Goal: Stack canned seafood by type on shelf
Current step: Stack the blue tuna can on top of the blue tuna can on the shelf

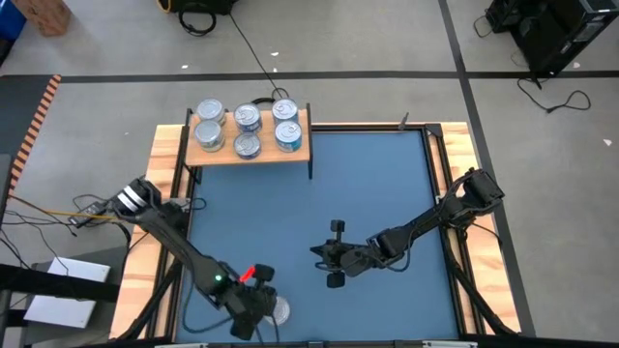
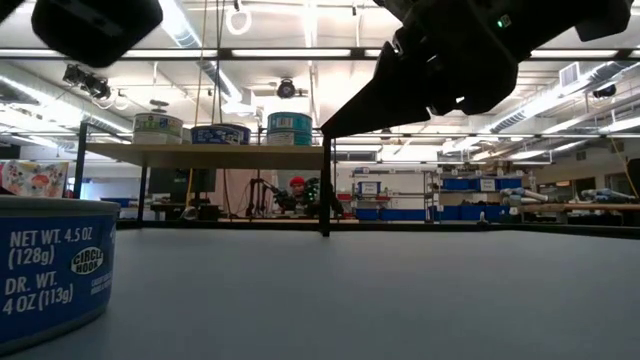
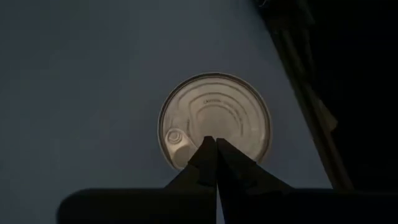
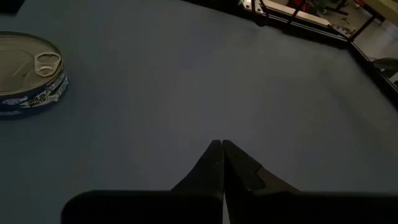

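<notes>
From above, the left end effector (image 1: 253, 307) half hides a can (image 1: 278, 309) at the tabletop's (image 1: 377, 174) near edge; its wrist camera shows fingers together above the lid. The right end effector (image 1: 334, 253) hangs mid-table, fingers together. Six cans (image 1: 249, 118) sit on the shelf (image 1: 221, 153).

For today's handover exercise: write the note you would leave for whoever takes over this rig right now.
Left hand: shut, empty, hovering over the lone can at the near edge of the blue table.
Right hand: shut, empty, over mid-table.
Shelf: six cans already on it, at the far left.
Left to do: pick up the lone can and stack it with its type.
</notes>
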